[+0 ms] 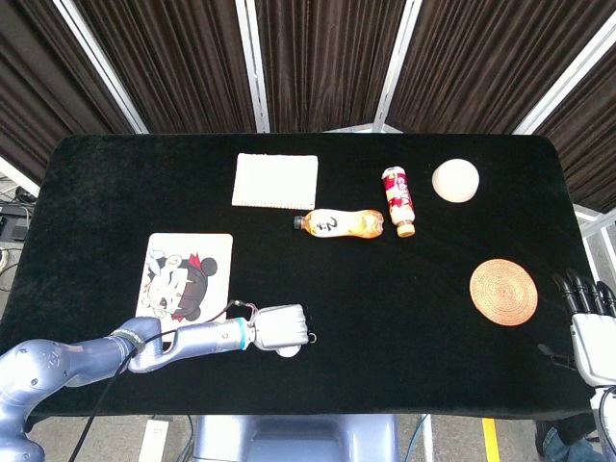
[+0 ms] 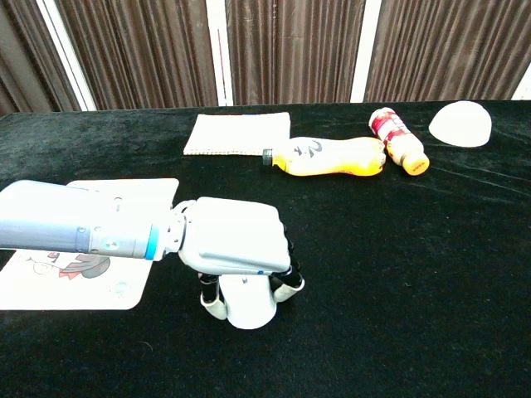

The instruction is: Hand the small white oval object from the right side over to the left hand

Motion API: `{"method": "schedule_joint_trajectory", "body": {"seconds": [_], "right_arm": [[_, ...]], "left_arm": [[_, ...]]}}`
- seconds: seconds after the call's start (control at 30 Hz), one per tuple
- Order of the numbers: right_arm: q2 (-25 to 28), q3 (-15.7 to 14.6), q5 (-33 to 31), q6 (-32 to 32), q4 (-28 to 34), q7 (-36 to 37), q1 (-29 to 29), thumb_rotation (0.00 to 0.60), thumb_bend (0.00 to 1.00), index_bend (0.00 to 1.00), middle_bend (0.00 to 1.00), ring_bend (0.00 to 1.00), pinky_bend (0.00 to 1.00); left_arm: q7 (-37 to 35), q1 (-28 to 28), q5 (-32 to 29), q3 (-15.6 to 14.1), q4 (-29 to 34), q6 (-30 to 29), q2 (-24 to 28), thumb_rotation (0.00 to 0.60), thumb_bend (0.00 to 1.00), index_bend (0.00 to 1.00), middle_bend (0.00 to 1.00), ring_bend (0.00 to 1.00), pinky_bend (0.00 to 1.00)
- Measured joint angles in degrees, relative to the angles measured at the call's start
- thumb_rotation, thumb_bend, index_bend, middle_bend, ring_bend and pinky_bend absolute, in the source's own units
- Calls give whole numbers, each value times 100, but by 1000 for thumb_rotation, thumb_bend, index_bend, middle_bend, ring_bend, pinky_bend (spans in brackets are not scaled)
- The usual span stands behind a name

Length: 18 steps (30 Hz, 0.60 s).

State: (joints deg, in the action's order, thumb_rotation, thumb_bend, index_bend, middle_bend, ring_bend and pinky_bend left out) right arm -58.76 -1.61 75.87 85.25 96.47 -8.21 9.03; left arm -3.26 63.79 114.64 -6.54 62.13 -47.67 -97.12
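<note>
- the small white oval object (image 2: 249, 303) lies on the black table (image 1: 385, 308) near its front edge, directly under the left hand (image 2: 236, 247) — only its near end shows below the palm in the chest view.
- the left hand covers it palm down, fingers (image 2: 289, 284) curled around its far side and the thumb against its other side, so the hand grips it; whether it is lifted off the cloth cannot be told.
- just to the left of that hand, under the forearm, lies a cartoon picture card (image 1: 185, 275).
- beyond the hand, well apart: a white folded cloth (image 1: 275, 180), an orange drink bottle (image 1: 339, 223) on its side, and a red-labelled bottle (image 1: 398, 200) beside it.
- far off to the right are a white dome (image 1: 455, 180) and a woven round coaster (image 1: 503, 292).
- the right hand (image 1: 589, 321) sits past the coaster at the table's right edge — fingers straight, apart, touching nothing.
</note>
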Motion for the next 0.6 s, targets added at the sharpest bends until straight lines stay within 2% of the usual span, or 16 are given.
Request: {"method": "schedule_joint_trajectory", "body": {"seconds": [0.17,0.37,0.6], "right_arm": [[-25,52,70,-10,15,-102,-51,600,0,0,0,0,0],[-55,46,276,-26,62,-232,-90,600,0,0,0,0,0],[-184,10,610,-18,93,-481,-134,600,0,0,0,0,0]], "left_arm": [[36,4,133,-139,-27,-370,242,600,71,618,516,463,451],[-170,-112,426,-464,-297,-1428,757,600,77,632,520,465,454],[-695,-584,728,-1012,-1358,-2841,1363,600,78,643,522,465,455]]}}
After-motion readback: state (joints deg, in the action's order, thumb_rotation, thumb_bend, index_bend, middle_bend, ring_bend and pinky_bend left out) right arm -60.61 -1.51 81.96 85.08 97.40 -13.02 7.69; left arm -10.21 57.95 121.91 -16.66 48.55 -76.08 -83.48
